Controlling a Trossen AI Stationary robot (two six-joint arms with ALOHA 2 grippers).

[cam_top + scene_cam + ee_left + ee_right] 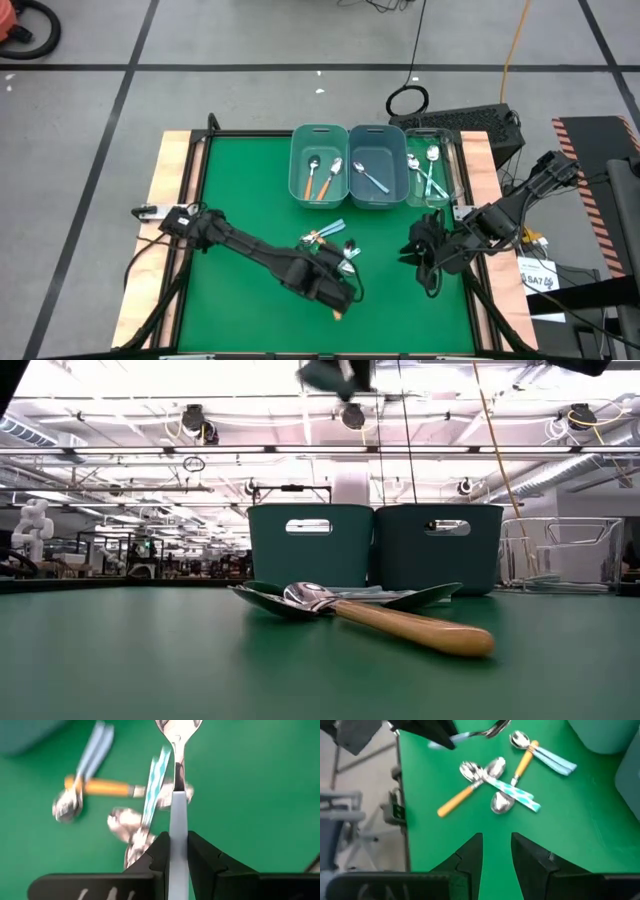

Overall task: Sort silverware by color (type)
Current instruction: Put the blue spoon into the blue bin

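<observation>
The silverware is split between the bins at twelve o'clock and a loose cluster (330,240) just below the green mat's (240,190) centre. Two orange-handled spoons (318,178) lie in the left teal bin (319,165), one light-blue spoon (371,178) in the middle teal bin (377,165), and patterned teal-handled spoons (428,172) in the clear bin (435,165) toward one o'clock. The left gripper (178,851), at about six o'clock of the mat, pinches a light-blue-handled spoon (178,795) by its handle, bowl pointing away, lifted above the cluster. The right gripper (496,851) hangs near four o'clock with its fingers spread and nothing between them.

The mat is framed by pale wooden boards (165,180) on a grey floor (250,40) crossed by dark tape lines. A black cable loop (408,100) and a yellow cord (515,45) lie beyond twelve o'clock. From table height an orange-handled spoon (415,627) lies in front of the two teal bins; behind them spreads a bright hall with ceiling pipes (300,450) and lamps.
</observation>
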